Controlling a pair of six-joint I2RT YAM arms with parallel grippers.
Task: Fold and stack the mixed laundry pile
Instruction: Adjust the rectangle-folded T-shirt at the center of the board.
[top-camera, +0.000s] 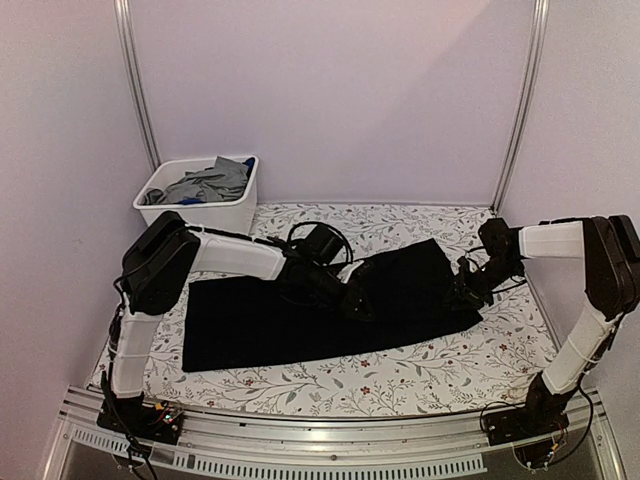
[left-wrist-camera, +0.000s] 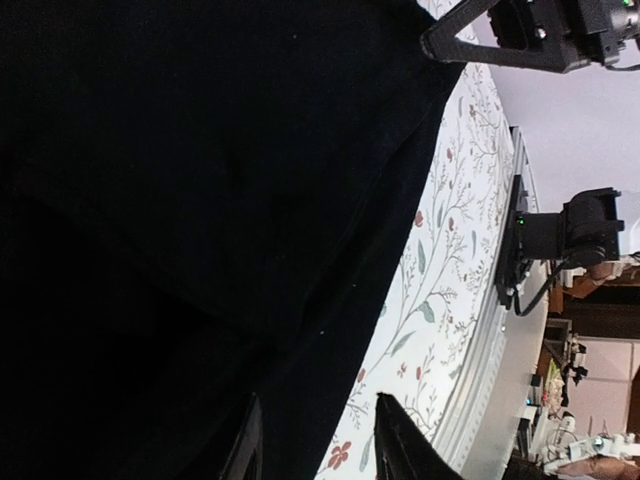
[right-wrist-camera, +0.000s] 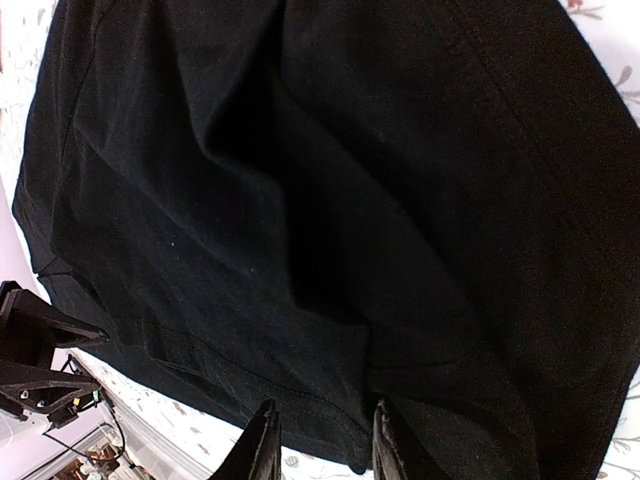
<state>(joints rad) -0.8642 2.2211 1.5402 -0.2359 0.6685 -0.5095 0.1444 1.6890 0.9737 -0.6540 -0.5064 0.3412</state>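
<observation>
A black T-shirt (top-camera: 260, 320) lies spread flat across the floral table, with a raised fold near its middle. My left gripper (top-camera: 355, 300) hovers low over the shirt's middle. In the left wrist view it (left-wrist-camera: 318, 440) is open, straddling the shirt's (left-wrist-camera: 200, 150) front edge. My right gripper (top-camera: 465, 290) is at the shirt's right end. In the right wrist view it (right-wrist-camera: 322, 445) is open over the hem of the shirt (right-wrist-camera: 350, 150). A grey garment (top-camera: 205, 185) and a bit of blue cloth (top-camera: 227, 163) lie in the white bin (top-camera: 215, 213).
The bin stands at the back left corner. The floral tablecloth (top-camera: 400, 380) shows in front of and behind the shirt. An aluminium rail (top-camera: 330, 440) runs along the near edge. Pale walls close in the back and sides.
</observation>
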